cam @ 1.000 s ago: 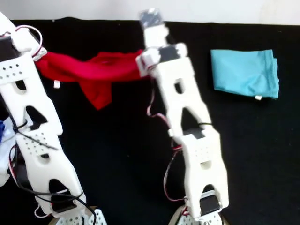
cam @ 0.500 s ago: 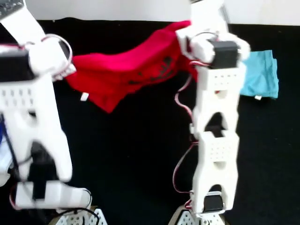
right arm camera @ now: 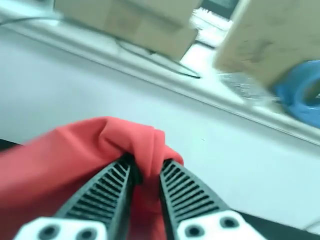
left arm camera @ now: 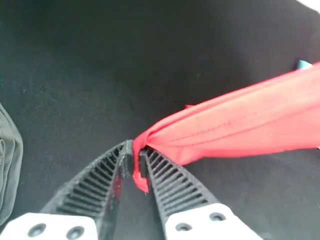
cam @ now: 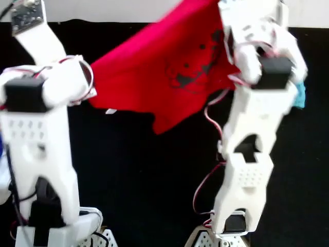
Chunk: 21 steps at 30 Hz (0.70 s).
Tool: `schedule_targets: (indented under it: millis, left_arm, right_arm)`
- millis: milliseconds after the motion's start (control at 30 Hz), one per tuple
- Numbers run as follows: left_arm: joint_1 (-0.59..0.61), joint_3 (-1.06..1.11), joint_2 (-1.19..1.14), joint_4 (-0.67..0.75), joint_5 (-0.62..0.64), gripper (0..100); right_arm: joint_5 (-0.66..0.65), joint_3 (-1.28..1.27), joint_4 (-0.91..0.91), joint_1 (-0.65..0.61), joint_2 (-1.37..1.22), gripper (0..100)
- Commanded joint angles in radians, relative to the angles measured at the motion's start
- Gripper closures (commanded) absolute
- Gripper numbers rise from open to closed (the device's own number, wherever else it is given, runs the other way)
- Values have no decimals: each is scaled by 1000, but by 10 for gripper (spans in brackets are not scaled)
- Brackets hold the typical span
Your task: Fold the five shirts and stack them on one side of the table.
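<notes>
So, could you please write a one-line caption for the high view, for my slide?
Left arm and right arm hold a red shirt stretched between them over the black table.

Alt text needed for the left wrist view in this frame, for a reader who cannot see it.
The left tool is shut on a bunched edge of the red shirt, which stretches away from it above the black table. A bit of grey cloth lies on the table nearby.
</notes>
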State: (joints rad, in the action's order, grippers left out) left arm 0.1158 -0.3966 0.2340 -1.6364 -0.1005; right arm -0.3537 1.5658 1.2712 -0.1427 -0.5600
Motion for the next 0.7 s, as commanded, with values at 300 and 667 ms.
schedule_targets:
  millis: [300,667]
  left_arm:
    - [240,487,-166,531,2,992]
    - [288,633,-357,789,5,992]
  right_arm:
    - [-138,-206,-532,-179,-318,906]
    - [-12,-206,-90,-151,-111,876]
